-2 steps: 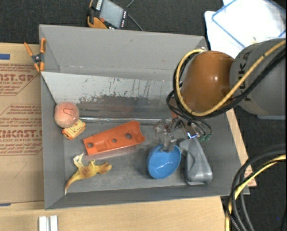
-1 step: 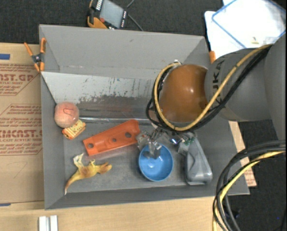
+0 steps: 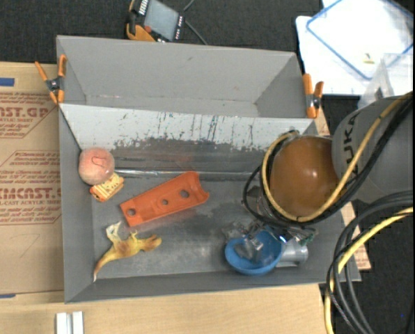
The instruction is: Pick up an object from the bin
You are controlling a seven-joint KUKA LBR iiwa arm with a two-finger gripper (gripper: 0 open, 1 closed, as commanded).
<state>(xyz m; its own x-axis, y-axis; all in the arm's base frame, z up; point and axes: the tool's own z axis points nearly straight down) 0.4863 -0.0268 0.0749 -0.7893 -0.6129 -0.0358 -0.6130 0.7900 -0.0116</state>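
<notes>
Though we cannot tell if our gripper (image 3: 253,242) is open or closed, pressing the rim could tip the round blue plastic cup (image 3: 241,260) beneath it.

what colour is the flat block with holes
The block is orange, in the camera view.

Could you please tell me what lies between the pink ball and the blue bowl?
The camera view shows the orange block, with holes along it, lying between the pink ball and the blue bowl.
</notes>
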